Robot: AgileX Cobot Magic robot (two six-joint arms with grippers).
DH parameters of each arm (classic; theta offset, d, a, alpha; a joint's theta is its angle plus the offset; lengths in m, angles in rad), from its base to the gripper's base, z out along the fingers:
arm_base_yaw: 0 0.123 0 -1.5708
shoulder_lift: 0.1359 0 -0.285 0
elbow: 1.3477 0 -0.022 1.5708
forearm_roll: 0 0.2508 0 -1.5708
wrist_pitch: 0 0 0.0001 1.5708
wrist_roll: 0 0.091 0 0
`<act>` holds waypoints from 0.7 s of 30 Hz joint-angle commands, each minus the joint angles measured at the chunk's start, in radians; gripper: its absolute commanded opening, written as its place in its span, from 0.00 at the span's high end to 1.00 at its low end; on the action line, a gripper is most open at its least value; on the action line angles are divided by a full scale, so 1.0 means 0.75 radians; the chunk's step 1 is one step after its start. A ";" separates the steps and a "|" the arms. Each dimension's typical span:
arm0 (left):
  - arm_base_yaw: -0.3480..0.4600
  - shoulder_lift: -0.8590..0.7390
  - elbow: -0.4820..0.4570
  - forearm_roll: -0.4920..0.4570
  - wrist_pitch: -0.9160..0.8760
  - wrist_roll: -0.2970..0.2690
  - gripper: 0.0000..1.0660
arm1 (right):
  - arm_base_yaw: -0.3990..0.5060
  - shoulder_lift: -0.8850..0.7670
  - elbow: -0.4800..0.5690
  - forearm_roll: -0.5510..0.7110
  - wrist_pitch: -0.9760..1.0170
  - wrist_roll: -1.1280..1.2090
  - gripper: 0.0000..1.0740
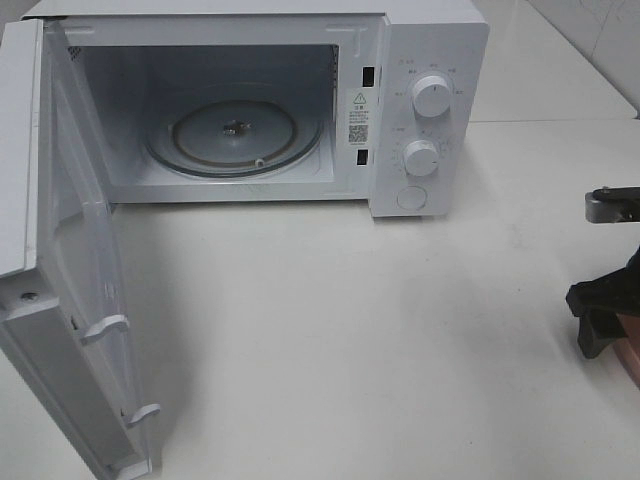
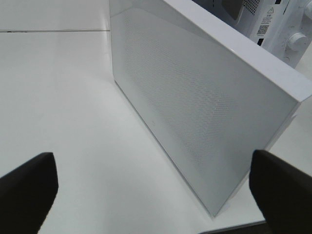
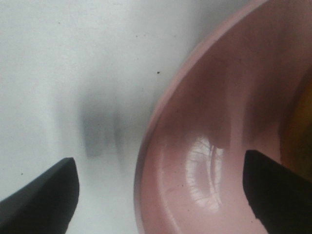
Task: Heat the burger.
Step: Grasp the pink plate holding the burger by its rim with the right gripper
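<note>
Only a golden-brown sliver of the burger (image 3: 300,126) shows, sitting on a pink plate (image 3: 195,161) in the right wrist view. My right gripper (image 3: 158,192) is open, one finger over the white table and the other over the plate's inside, so it straddles the rim. From above, that gripper (image 1: 605,320) sits at the far right edge. The white microwave (image 1: 430,60) stands at the back with its door (image 1: 60,250) swung wide open and its glass turntable (image 1: 235,135) bare. My left gripper (image 2: 155,195) is open and empty, facing the door's outer face (image 2: 195,97).
The open door juts forward along the left side of the table (image 1: 350,330). Two round knobs (image 1: 432,96) and a button are on the microwave's right panel. A grey bracket (image 1: 610,205) pokes in at the right edge.
</note>
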State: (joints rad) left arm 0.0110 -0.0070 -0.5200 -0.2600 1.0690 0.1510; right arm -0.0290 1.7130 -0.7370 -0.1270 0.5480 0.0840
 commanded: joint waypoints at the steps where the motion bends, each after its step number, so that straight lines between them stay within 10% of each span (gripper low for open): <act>1: -0.005 -0.019 0.003 -0.001 0.004 0.000 0.06 | -0.008 0.008 0.007 -0.005 -0.016 -0.015 0.22; 17: -0.005 -0.019 0.003 -0.001 0.004 0.000 0.06 | -0.007 0.099 0.007 0.000 -0.016 -0.016 0.31; 21: -0.005 -0.019 0.003 -0.001 0.004 0.000 0.06 | -0.007 0.099 0.007 0.000 -0.016 -0.009 0.48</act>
State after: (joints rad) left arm 0.0110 -0.0070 -0.5200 -0.2600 1.0690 0.1510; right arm -0.0300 1.7810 -0.7370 -0.1270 0.5380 0.0820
